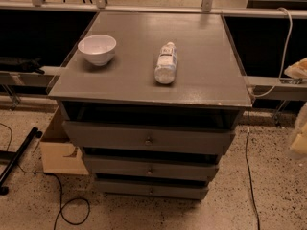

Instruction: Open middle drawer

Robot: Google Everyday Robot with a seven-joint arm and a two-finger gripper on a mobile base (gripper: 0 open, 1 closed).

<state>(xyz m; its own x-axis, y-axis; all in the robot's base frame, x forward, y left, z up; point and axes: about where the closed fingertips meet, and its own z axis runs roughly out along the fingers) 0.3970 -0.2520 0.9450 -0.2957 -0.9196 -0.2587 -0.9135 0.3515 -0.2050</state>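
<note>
The grey cabinet (144, 75) has three drawer fronts stacked below its top. The middle drawer (120, 166) is the mid-sized front, with a small round metal knob (149, 171) at its centre. It sits between the tallest front (105, 135) above and the narrowest front (124, 188) below. All three fronts look pushed in. My gripper is partly out of view. Only cream gripper parts (300, 138) show at the right edge, well to the right of the drawers.
A white bowl (97, 49) and a plastic bottle (166, 62) lying on its side rest on the cabinet top. A cardboard box (60, 152) stands against the cabinet's left side. Cables (72, 210) trail on the speckled floor. A rail (273, 83) runs behind.
</note>
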